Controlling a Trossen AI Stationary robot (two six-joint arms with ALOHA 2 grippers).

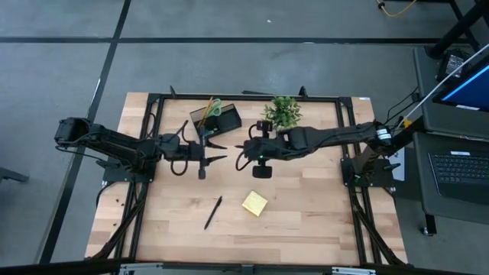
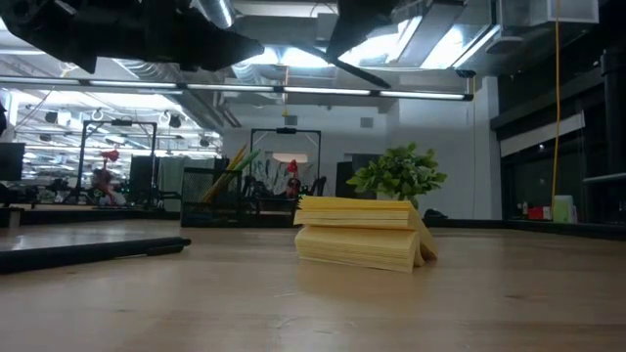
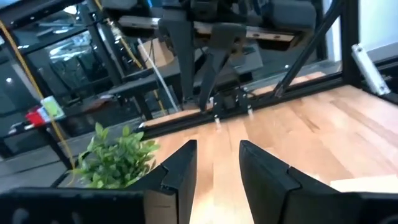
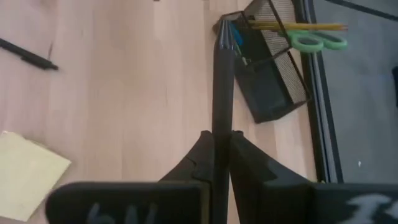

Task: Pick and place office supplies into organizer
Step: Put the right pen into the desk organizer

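Pen held high over the table, organizer a short way off

The right gripper (image 4: pixel 221 144) pinches a black pen (image 4: pixel 222 74) near its middle, tip aimed at the left gripper; in the mesh organizer (image 4: pixel 267 68), scissors (image 4: pixel 314 41) and a pencil (image 4: pixel 298 26) already crowd one compartment. The pen could catch the rim or tip out. The left gripper (image 3: pixel 214 165) hangs empty, fingers parted. Another pen (image 1: pixel 213 211) and the sticky-note pad (image 1: pixel 254 202) lie nearer the table's front edge.
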